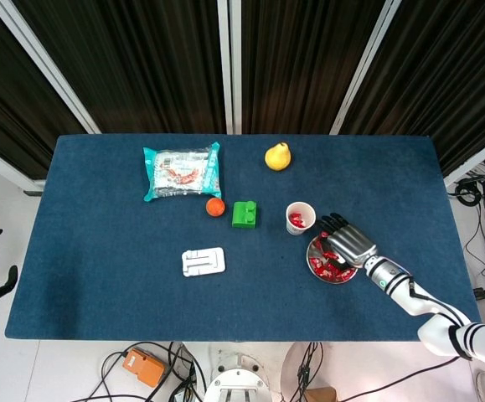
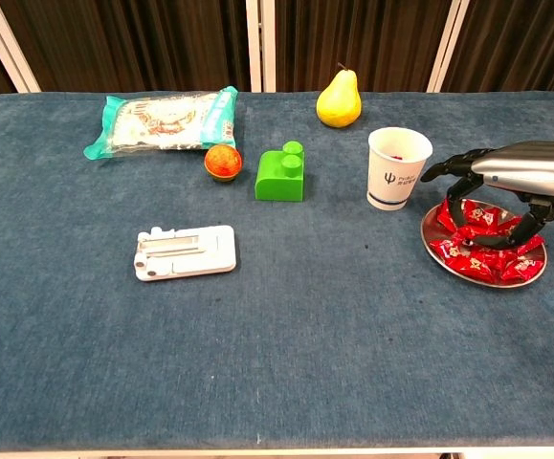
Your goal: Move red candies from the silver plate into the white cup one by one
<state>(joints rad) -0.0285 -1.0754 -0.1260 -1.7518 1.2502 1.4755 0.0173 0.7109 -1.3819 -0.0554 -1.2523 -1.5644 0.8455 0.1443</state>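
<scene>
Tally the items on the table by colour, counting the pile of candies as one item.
Red: 1, candies
Silver: 1, plate
White: 2, cup, flat white holder
Green: 1, block
Yellow: 1, pear
Orange: 1, ball
Teal: 1, snack packet
Total: 8

A robotics lab or test bay: blue felt-covered tabletop (image 1: 108,276) against black curtains (image 1: 150,59) with white framing, loose cables (image 1: 175,373) and an orange power box (image 1: 144,366) on the pale floor below.
</scene>
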